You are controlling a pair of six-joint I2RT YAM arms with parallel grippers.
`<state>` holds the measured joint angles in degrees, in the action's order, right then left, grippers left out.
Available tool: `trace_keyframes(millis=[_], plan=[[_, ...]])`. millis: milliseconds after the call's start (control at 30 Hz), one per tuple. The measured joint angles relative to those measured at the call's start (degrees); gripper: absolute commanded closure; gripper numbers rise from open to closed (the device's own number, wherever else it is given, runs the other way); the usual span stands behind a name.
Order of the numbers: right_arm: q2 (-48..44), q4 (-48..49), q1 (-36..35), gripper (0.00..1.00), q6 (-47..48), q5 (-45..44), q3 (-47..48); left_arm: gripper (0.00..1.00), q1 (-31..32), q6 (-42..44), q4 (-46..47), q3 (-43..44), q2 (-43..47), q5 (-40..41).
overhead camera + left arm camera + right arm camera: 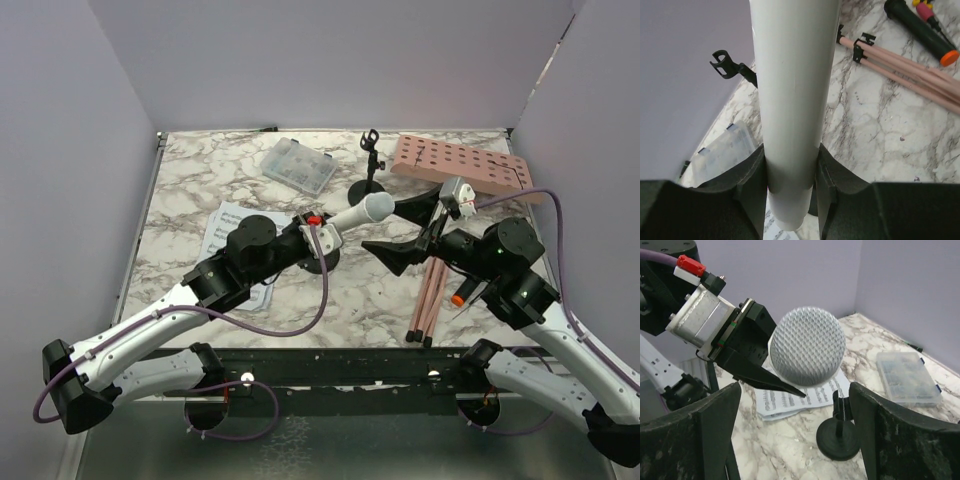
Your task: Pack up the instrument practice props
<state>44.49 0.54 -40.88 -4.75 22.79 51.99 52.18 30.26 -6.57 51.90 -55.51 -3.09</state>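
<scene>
Printed music pages (222, 232) lie leftmost, their print too small to read. My left fingers (790, 187) pinch the white microphone (792, 100) by its handle, above the tabletop (370, 290). Only my right wrist view shows its mesh head between my spread right fingers (795, 400), untouched. Two microphones: the black microphone (920, 25) lies beside the pink legs (910, 70).

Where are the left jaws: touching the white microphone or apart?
Touching. Left wrist view: the left gripper clamps the white microphone, jaws pressed on both sides.
</scene>
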Motion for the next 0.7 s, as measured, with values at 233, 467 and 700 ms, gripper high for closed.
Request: trace_keyframes(millis=[233, 467, 700], plan=[[0.81, 9.73, 0.0, 0.07, -2.67, -1.9, -3.52, 1.0, 0.02, -15.76, 7.69, 0.11, -0.7, 0.11], [3.96, 19.78, 0.0, 0.07, -5.79, -2.75, -7.19, 1.0, 0.09, -30.38, 18.56, -0.42, -3.63, -1.55], [7.48, 27.04, 0.0, 0.17, -8.76, -3.52, -8.2, 1.0, 0.66, -38.32, 27.06, -2.08, -5.66, -2.36]])
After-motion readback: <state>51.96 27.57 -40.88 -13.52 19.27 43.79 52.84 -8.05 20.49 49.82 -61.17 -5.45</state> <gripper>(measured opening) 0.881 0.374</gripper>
